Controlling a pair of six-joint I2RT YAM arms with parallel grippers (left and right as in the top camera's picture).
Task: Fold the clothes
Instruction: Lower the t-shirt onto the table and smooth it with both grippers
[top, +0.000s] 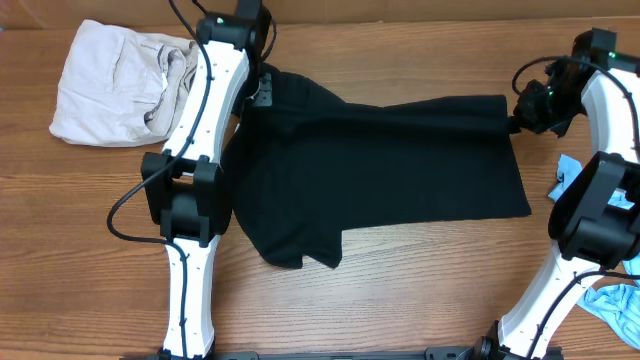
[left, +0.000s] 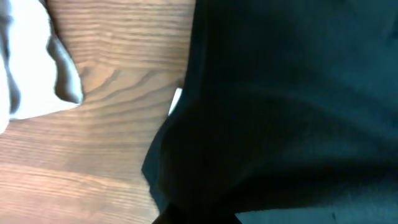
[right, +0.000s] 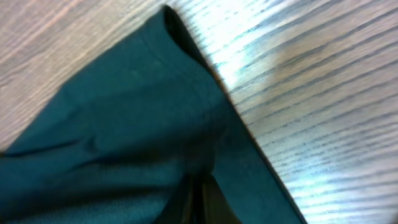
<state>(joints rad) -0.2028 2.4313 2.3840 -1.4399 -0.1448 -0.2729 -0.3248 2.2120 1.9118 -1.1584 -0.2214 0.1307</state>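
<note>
A large black garment (top: 380, 170) lies spread across the middle of the table. My left gripper (top: 262, 88) is at its far left corner, shut on the cloth. In the left wrist view black fabric (left: 286, 112) fills the right side and gathers down into my left gripper (left: 199, 219), with a small white label (left: 175, 101) at the cloth's edge. My right gripper (top: 512, 122) is at the far right corner. In the right wrist view a fold of the black garment (right: 124, 124) runs into my right gripper (right: 202, 202), whose jaws are pinched on it.
An off-white garment (top: 120, 80) lies bunched at the far left, and also shows as the off-white garment (left: 31, 68) in the left wrist view. Light-blue cloth (top: 620, 305) lies at the right edge near the right arm's base, with another light-blue piece (top: 567, 175) behind it.
</note>
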